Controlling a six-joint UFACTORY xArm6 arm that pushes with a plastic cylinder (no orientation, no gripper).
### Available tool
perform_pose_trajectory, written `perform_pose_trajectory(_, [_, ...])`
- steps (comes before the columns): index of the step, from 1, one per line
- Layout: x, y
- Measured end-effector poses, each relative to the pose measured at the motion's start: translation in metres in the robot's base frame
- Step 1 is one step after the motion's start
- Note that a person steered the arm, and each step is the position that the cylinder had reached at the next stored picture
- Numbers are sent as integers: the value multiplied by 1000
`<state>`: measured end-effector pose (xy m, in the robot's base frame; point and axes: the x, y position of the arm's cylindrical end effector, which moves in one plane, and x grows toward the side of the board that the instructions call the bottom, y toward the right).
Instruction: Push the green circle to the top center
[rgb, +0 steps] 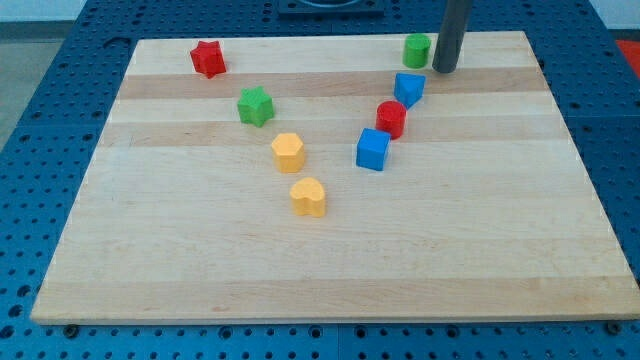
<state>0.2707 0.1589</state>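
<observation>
Below green circle (417, 49): blue block (408, 89)

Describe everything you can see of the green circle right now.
The green circle is a short, bright green cylinder that looks like plastic, standing upright on its flat base on the wooden board. It sits near the board's top edge, right of center. My tip stands close on its right; whether they touch cannot be told. The blue block lies just below it, apart from it.
</observation>
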Motion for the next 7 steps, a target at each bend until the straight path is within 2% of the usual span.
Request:
perform_pose_trajectory(2, [14,0])
perform_pose_trajectory(4, [24,-37])
perform_pose_trajectory(5, [4,13])
perform_pose_trajectory(7, [-28,-6])
